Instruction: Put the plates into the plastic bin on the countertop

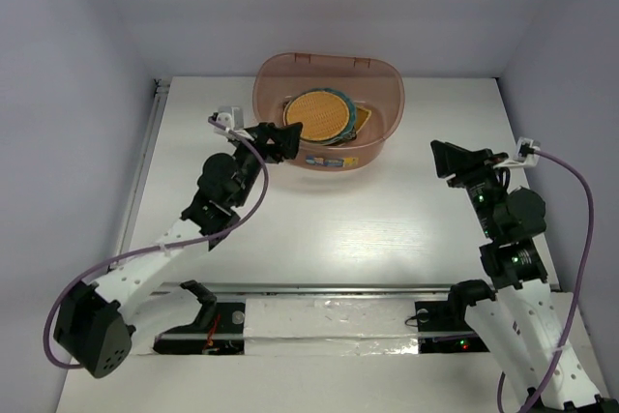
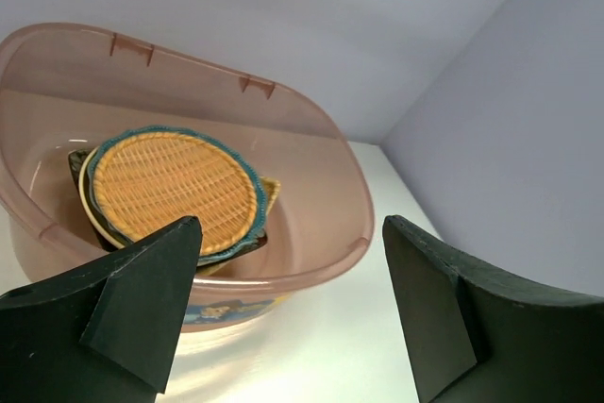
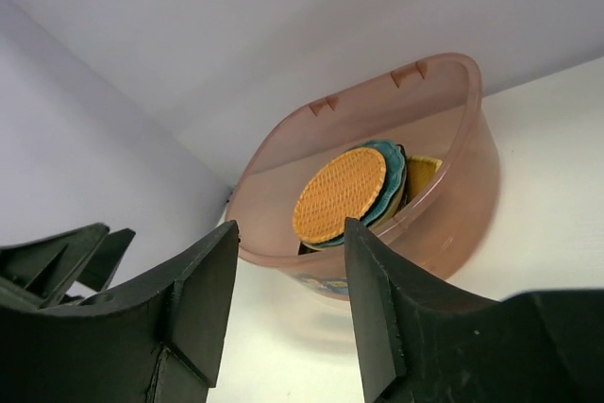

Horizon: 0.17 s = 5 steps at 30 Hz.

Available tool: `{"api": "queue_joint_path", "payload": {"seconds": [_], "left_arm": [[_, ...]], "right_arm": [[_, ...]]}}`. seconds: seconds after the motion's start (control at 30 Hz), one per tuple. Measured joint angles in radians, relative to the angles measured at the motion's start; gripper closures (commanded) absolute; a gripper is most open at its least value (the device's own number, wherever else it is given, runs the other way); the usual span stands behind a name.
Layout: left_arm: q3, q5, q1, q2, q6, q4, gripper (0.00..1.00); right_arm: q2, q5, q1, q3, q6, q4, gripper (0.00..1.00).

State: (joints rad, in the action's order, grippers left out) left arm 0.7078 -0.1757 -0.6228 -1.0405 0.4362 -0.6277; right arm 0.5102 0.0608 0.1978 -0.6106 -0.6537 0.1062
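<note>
The pinkish plastic bin (image 1: 387,94) stands at the back of the white countertop (image 1: 338,229). Inside it the plates lie in a stack, with the woven round one (image 1: 317,115) on top, a teal rim (image 1: 352,123) under it and a yellow edge (image 1: 367,116) beside that. My left gripper (image 1: 290,142) hovers open and empty at the bin's near-left rim. In the left wrist view the bin (image 2: 321,139) and the woven plate (image 2: 175,186) lie beyond that gripper (image 2: 293,309). My right gripper (image 1: 441,162) is open and empty, right of the bin. It (image 3: 291,299) faces the bin (image 3: 462,167).
A metal rail (image 1: 145,171) runs along the countertop's left edge. Grey walls close in the back and both sides. A slotted strip (image 1: 319,311) with both arm bases crosses the near edge. The left arm's fingers (image 3: 57,266) show in the right wrist view.
</note>
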Motion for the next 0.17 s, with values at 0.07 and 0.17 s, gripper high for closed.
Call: {"api": "queue_joint_path", "payload": {"seconds": [0.07,0.17], "left_arm": [[-0.031,0.003,0.0,0.05,0.013,0.002,0.26],[-0.077,0.003,-0.004,0.111,0.028,0.008,0.26]], "right_arm": [[-0.002,0.003,0.0,0.0,0.0,0.008,0.46],[0.001,0.018,0.0,0.0,-0.002,0.024,0.46]]}}
